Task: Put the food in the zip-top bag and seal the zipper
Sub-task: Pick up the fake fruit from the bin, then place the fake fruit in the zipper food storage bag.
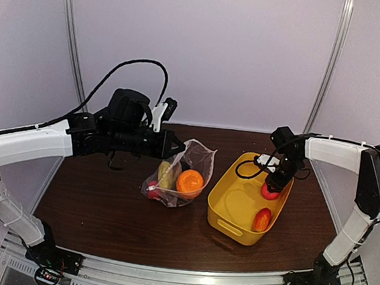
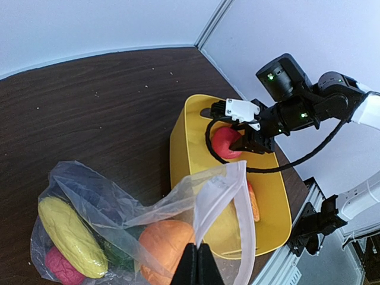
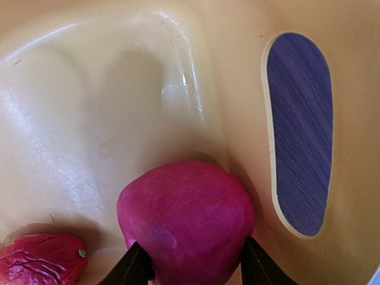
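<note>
The clear zip-top bag (image 1: 186, 172) lies mid-table holding an orange fruit (image 1: 190, 182), a yellow piece (image 1: 166, 174) and a pink piece (image 2: 59, 265). My left gripper (image 2: 198, 260) is shut on the bag's whitish zipper edge (image 2: 221, 190) and holds the mouth up; it also shows in the top view (image 1: 176, 145). My right gripper (image 1: 271, 184) is inside the yellow tub (image 1: 232, 207), its fingers closed on both sides of a red-pink fruit (image 3: 187, 222). Another red-orange fruit (image 1: 262, 219) lies in the tub; in the right wrist view a red piece (image 3: 41, 258) lies beside the held one.
The tub's handle slot (image 3: 300, 133) is just right of the held fruit. The tub stands right of the bag, a small gap between them. White walls enclose the table's back and sides. The metal rail (image 1: 177, 279) runs along the near edge.
</note>
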### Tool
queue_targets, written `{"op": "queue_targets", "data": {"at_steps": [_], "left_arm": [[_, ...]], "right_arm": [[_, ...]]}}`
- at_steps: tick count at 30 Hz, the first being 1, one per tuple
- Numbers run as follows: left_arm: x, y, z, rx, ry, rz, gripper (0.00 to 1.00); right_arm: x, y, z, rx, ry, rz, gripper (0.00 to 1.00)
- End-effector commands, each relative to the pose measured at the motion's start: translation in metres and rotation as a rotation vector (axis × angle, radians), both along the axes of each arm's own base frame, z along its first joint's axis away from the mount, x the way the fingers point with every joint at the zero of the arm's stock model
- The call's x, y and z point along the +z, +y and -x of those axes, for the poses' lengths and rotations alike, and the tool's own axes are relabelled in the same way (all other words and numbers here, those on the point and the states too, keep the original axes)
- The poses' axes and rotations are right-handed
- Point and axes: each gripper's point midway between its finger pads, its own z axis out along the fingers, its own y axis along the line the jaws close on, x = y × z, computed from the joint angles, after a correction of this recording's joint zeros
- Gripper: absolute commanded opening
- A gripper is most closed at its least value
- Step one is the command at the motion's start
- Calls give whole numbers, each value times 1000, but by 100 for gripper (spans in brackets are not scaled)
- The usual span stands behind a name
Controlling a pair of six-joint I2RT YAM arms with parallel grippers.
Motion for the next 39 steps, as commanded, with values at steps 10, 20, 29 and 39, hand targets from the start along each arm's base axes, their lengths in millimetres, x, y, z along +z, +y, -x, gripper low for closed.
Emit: {"op": "queue_targets", "data": {"at_steps": [10,20,29,39], "left_arm": [[-7,-4,-4,-4,8,8,0],[-6,-5,-4,-4,4,10,0],[1,-12,-7,-16,2,23,0],[11,-12,-5,-24,-4,37,0]], "right_arm": [[43,11,5,-12,-50,-111,44],[119,43,19,61,-171,-317,44],[231,120,70,404,-344,-673,46],[260,184,130,725,-272,-838,49]]}}
